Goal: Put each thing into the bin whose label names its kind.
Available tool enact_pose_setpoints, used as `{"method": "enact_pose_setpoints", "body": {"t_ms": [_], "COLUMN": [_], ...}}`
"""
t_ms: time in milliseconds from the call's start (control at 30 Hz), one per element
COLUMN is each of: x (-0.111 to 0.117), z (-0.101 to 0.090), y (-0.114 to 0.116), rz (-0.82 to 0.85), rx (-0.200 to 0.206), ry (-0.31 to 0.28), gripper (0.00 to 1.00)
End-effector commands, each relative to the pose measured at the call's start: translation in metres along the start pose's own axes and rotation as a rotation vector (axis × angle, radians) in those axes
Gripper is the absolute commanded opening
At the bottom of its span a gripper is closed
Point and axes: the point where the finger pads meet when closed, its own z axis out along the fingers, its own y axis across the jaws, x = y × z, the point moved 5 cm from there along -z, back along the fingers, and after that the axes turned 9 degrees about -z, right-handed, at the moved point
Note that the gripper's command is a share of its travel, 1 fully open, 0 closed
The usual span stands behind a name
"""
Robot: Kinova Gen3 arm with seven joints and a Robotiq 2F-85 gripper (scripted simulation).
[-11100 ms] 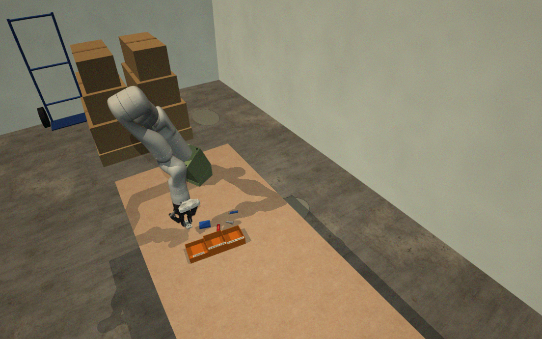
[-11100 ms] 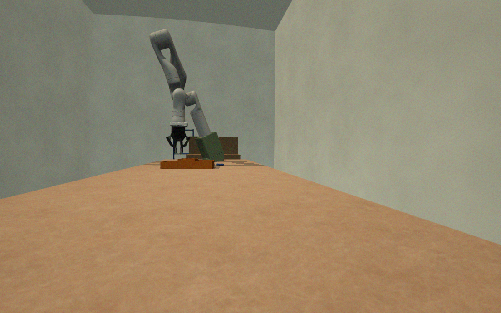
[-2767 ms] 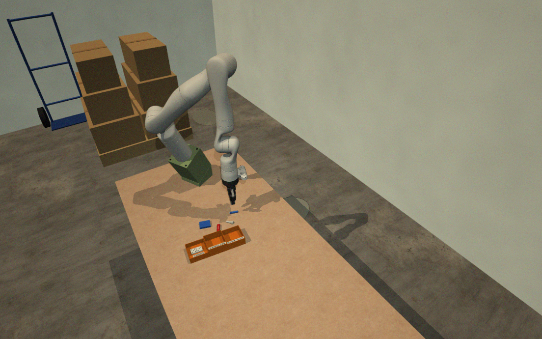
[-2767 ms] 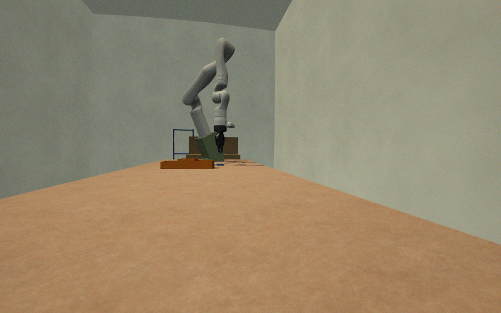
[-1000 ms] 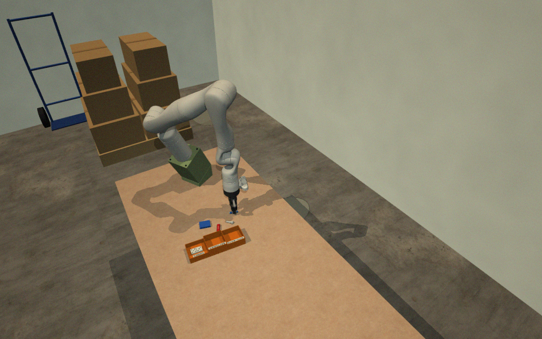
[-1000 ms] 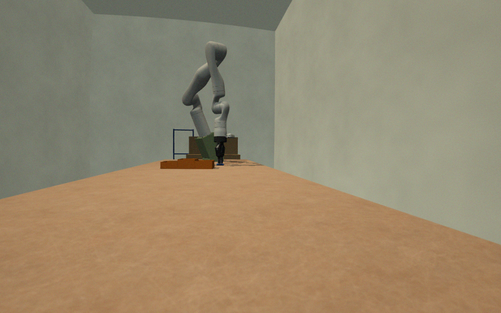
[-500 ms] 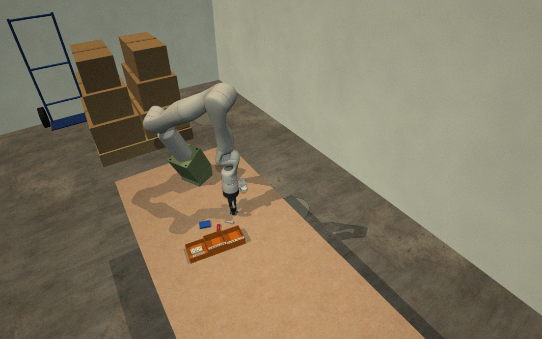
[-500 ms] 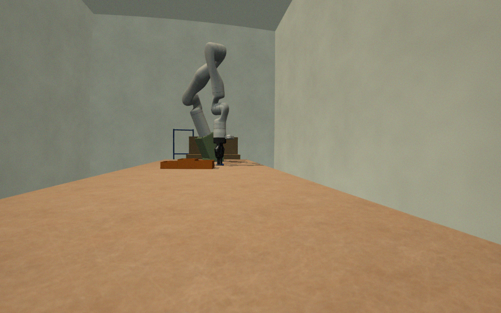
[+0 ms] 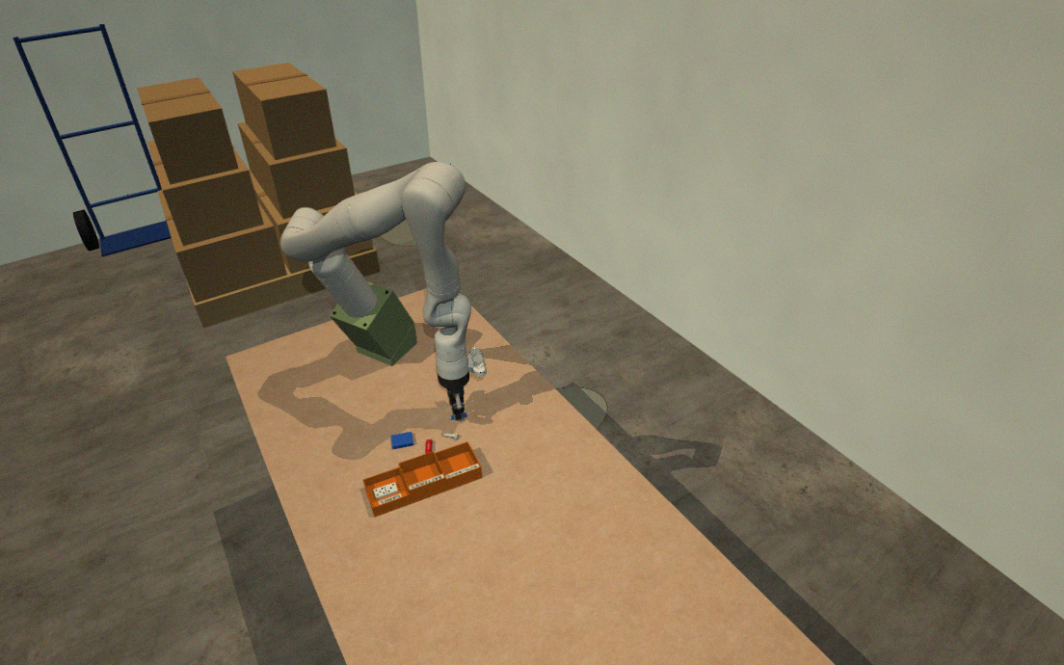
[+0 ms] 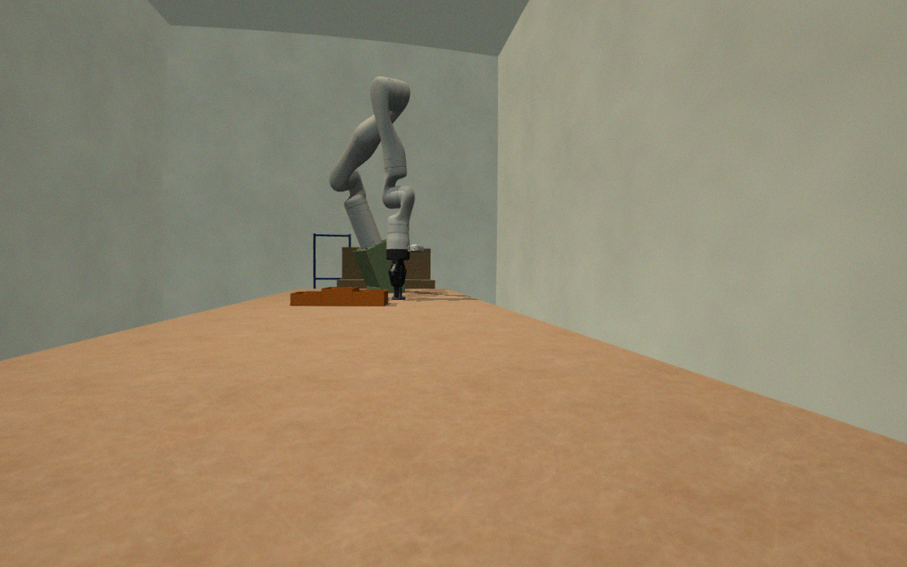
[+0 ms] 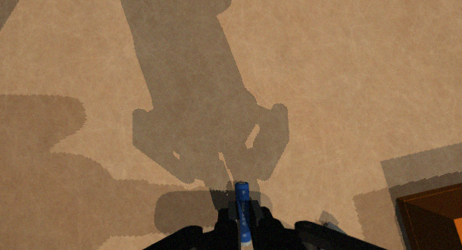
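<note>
My gripper [image 9: 458, 415] [image 10: 398, 296] [image 11: 242, 214] points down at the table, its fingertips shut on a blue battery-like cylinder [image 11: 242, 192]. The cylinder is at table height; whether it touches the table is unclear. A small grey-white thing [image 9: 450, 435] [image 11: 335, 227] lies nearer the bins. A red cylinder [image 9: 429, 445] lies close behind the middle bin, and a flat blue box [image 9: 402, 439] lies to its left. Three orange bins [image 9: 437, 487] [image 10: 344, 298] [image 11: 424, 224] stand in a row. A white spotted piece [image 9: 385, 490] is in the left bin. The labels are too small to read surely.
The green robot base [image 9: 379, 334] stands at the far end of the table [image 9: 552, 561]. Stacked cardboard boxes [image 9: 214, 214] and a blue hand truck [image 9: 98, 129] are on the floor beyond it. A wall runs along the right side.
</note>
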Motion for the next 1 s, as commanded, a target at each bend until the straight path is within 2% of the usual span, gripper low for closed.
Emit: {"method": "enact_pose_setpoints", "body": {"t_ms": [0,600,967], "x": [0.001,0.001,0.000], "z": [0.000,0.000,-0.034], "y": [0.000,0.000,0.000], "rz": [0.000,0.000,0.000], "rx": [-0.001,-0.001,-0.001], "ry": [0.001,0.001,0.001], "gripper": [0.05,0.05,0.05]}}
